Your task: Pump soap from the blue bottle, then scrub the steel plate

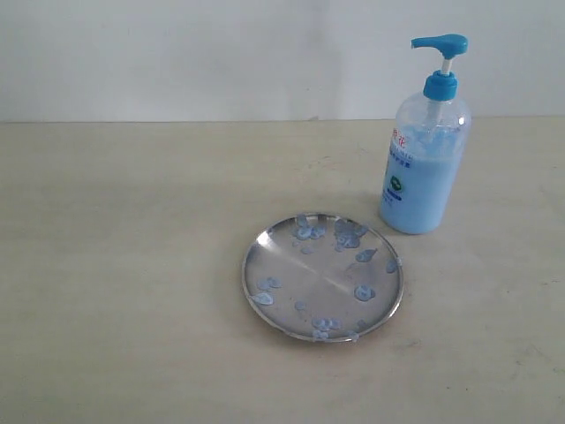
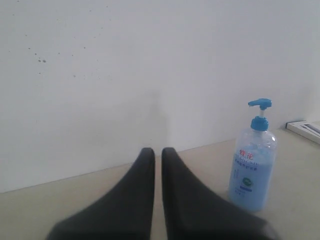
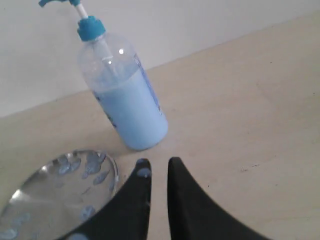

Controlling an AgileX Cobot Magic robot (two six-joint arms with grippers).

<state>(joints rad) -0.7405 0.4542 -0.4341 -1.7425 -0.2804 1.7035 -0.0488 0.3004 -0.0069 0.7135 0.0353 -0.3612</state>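
Both the right gripper (image 3: pixel 155 162) and left gripper (image 2: pixel 154 150) are nearly pressed together, pinching nothing. Beside the right one lies the steel plate (image 3: pixel 42 194), dotted with soap (image 3: pixel 102 176); just beyond stands the blue bottle (image 3: pixel 131 112). An off-centre pump press could topple it.

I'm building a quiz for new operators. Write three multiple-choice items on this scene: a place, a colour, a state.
1. In the exterior view, relative to the steel plate, the blue bottle stands: A) on it B) right of it, farther back C) left of it.
2. Its pump head is: A) red B) white C) blue.
3. The plate is: A) spotless B) dotted with soap blobs C) upside down.
Answers: B, the bottle stands clear of the plate; C, bright blue head; B, pale blobs across the metal.
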